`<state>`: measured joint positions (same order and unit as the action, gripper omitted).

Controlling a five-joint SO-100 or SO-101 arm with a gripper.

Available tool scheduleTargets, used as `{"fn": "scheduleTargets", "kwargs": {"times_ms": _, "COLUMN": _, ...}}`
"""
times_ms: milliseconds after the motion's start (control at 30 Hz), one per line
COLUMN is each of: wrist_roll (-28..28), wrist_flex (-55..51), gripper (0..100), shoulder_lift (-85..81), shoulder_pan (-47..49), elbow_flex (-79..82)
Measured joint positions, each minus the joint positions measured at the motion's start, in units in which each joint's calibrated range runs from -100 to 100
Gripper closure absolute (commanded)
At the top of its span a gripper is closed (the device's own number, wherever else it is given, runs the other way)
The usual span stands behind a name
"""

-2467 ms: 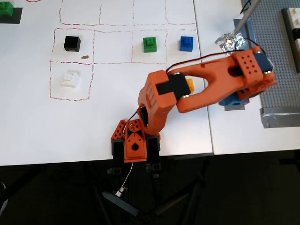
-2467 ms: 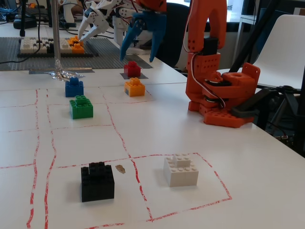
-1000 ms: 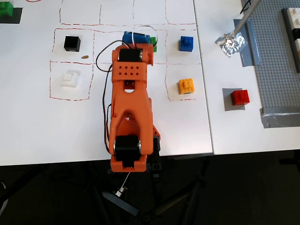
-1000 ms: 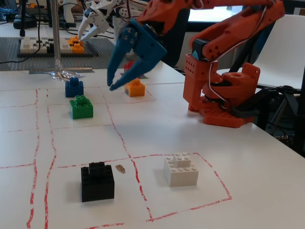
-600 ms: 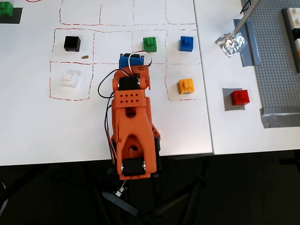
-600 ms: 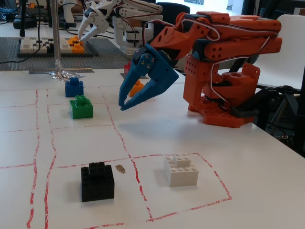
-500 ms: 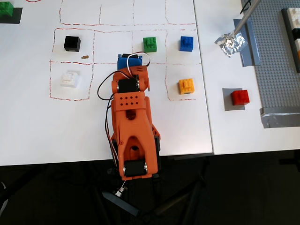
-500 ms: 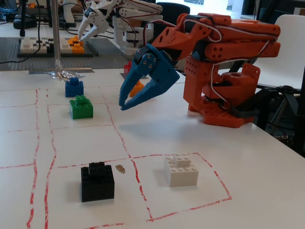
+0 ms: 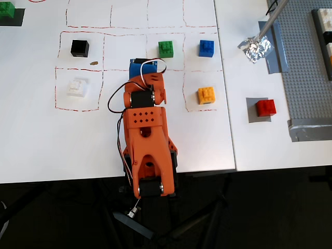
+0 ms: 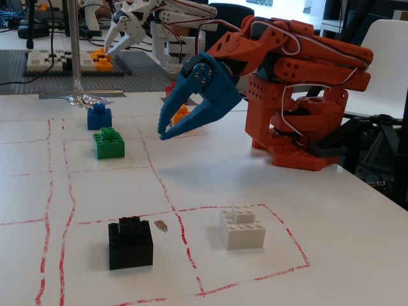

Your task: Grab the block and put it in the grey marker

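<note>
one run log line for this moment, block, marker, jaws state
block: red, resting on grey marker | gripper: jaws closed, empty, raised over the white table, apart from the block | placement: looks done

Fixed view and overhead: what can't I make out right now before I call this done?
- Block: clear on the grey marker in the overhead view; in the fixed view the gripper hides nearly all of it.
- Gripper: fingertips hidden under the arm in the overhead view.
- Orange brick: mostly covered by the gripper in the fixed view.
</note>
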<state>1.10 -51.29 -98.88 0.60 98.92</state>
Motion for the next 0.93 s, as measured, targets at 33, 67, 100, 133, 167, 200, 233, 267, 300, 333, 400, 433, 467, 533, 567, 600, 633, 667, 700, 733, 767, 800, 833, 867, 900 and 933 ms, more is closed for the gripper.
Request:
{"fn": "scheduleTargets", "kwargs": {"times_ms": 33, "wrist_roll": 0.0, "wrist_flex": 0.0, "gripper": 100, "shoulder_lift": 0.3, "shoulder_pan": -0.1, "elbow_flex": 0.0}}
{"fn": "scheduleTargets", "kwargs": {"times_ms": 67, "wrist_roll": 0.0, "wrist_flex": 0.0, "gripper": 100, "shoulder_lift": 0.3, "shoulder_pan": -0.1, "elbow_flex": 0.0}}
{"fn": "scheduleTargets", "kwargs": {"times_ms": 100, "wrist_roll": 0.0, "wrist_flex": 0.0, "gripper": 100, "shoulder_lift": 0.3, "shoulder_pan": 0.0, "elbow_flex": 0.0}}
{"fn": "scheduleTargets", "kwargs": {"times_ms": 133, "wrist_roll": 0.0, "wrist_flex": 0.0, "gripper": 100, "shoulder_lift": 0.3, "shoulder_pan": 0.0, "elbow_flex": 0.0}}
{"fn": "scheduleTargets", "kwargs": {"times_ms": 167, "wrist_roll": 0.0, "wrist_flex": 0.0, "gripper": 100, "shoulder_lift": 0.3, "shoulder_pan": 0.0, "elbow_flex": 0.0}}
{"fn": "scheduleTargets", "kwargs": {"times_ms": 200, "wrist_roll": 0.0, "wrist_flex": 0.0, "gripper": 100, "shoulder_lift": 0.3, "shoulder_pan": 0.0, "elbow_flex": 0.0}}
{"fn": "scheduleTargets", "kwargs": {"times_ms": 233, "wrist_roll": 0.0, "wrist_flex": 0.0, "gripper": 100, "shoulder_lift": 0.3, "shoulder_pan": 0.0, "elbow_flex": 0.0}}
{"fn": "scheduleTargets", "kwargs": {"times_ms": 267, "wrist_roll": 0.0, "wrist_flex": 0.0, "gripper": 100, "shoulder_lift": 0.3, "shoulder_pan": 0.0, "elbow_flex": 0.0}}
{"fn": "scheduleTargets", "kwargs": {"times_ms": 300, "wrist_roll": 0.0, "wrist_flex": 0.0, "gripper": 100, "shoulder_lift": 0.3, "shoulder_pan": 0.0, "elbow_flex": 0.0}}
{"fn": "scheduleTargets", "kwargs": {"times_ms": 333, "wrist_roll": 0.0, "wrist_flex": 0.0, "gripper": 100, "shoulder_lift": 0.3, "shoulder_pan": 0.0, "elbow_flex": 0.0}}
{"fn": "scheduleTargets", "kwargs": {"times_ms": 400, "wrist_roll": 0.0, "wrist_flex": 0.0, "gripper": 100, "shoulder_lift": 0.3, "shoulder_pan": 0.0, "elbow_flex": 0.0}}
{"fn": "scheduleTargets", "kwargs": {"times_ms": 433, "wrist_roll": 0.0, "wrist_flex": 0.0, "gripper": 100, "shoulder_lift": 0.3, "shoulder_pan": 0.0, "elbow_flex": 0.0}}
{"fn": "scheduleTargets", "kwargs": {"times_ms": 467, "wrist_roll": -0.1, "wrist_flex": 0.0, "gripper": 100, "shoulder_lift": 0.3, "shoulder_pan": 0.0, "elbow_flex": 0.0}}
{"fn": "scheduleTargets", "kwargs": {"times_ms": 533, "wrist_roll": -0.6, "wrist_flex": 0.0, "gripper": 100, "shoulder_lift": 0.3, "shoulder_pan": 0.0, "elbow_flex": 0.0}}
{"fn": "scheduleTargets", "kwargs": {"times_ms": 567, "wrist_roll": -0.6, "wrist_flex": 0.0, "gripper": 100, "shoulder_lift": 0.3, "shoulder_pan": 0.0, "elbow_flex": 0.0}}
{"fn": "scheduleTargets", "kwargs": {"times_ms": 600, "wrist_roll": -0.6, "wrist_flex": 0.0, "gripper": 100, "shoulder_lift": 0.3, "shoulder_pan": 0.0, "elbow_flex": 0.0}}
{"fn": "scheduleTargets", "kwargs": {"times_ms": 633, "wrist_roll": -0.6, "wrist_flex": 0.0, "gripper": 100, "shoulder_lift": 0.3, "shoulder_pan": 0.0, "elbow_flex": 0.0}}
{"fn": "scheduleTargets", "kwargs": {"times_ms": 667, "wrist_roll": -0.6, "wrist_flex": 0.0, "gripper": 100, "shoulder_lift": 0.3, "shoulder_pan": 0.0, "elbow_flex": 0.0}}
{"fn": "scheduleTargets", "kwargs": {"times_ms": 700, "wrist_roll": -0.7, "wrist_flex": 0.0, "gripper": 100, "shoulder_lift": 0.3, "shoulder_pan": 0.0, "elbow_flex": 0.0}}
{"fn": "scheduleTargets", "kwargs": {"times_ms": 733, "wrist_roll": -0.7, "wrist_flex": 0.0, "gripper": 100, "shoulder_lift": 0.3, "shoulder_pan": 0.0, "elbow_flex": 0.0}}
{"fn": "scheduleTargets", "kwargs": {"times_ms": 767, "wrist_roll": -0.7, "wrist_flex": 0.0, "gripper": 100, "shoulder_lift": 0.3, "shoulder_pan": 0.0, "elbow_flex": 0.0}}
{"fn": "scheduleTargets", "kwargs": {"times_ms": 800, "wrist_roll": -0.7, "wrist_flex": 0.0, "gripper": 100, "shoulder_lift": 0.3, "shoulder_pan": 0.0, "elbow_flex": 0.0}}
{"fn": "scheduleTargets", "kwargs": {"times_ms": 833, "wrist_roll": -0.7, "wrist_flex": 0.0, "gripper": 100, "shoulder_lift": 0.3, "shoulder_pan": 0.0, "elbow_flex": 0.0}}
{"fn": "scheduleTargets", "kwargs": {"times_ms": 867, "wrist_roll": -0.7, "wrist_flex": 0.0, "gripper": 100, "shoulder_lift": 0.3, "shoulder_pan": 0.0, "elbow_flex": 0.0}}
{"fn": "scheduleTargets", "kwargs": {"times_ms": 900, "wrist_roll": -0.7, "wrist_flex": 0.0, "gripper": 100, "shoulder_lift": 0.3, "shoulder_pan": 0.0, "elbow_flex": 0.0}}
{"fn": "scheduleTargets", "kwargs": {"times_ms": 933, "wrist_roll": -0.7, "wrist_flex": 0.0, "gripper": 100, "shoulder_lift": 0.3, "shoulder_pan": 0.0, "elbow_flex": 0.0}}
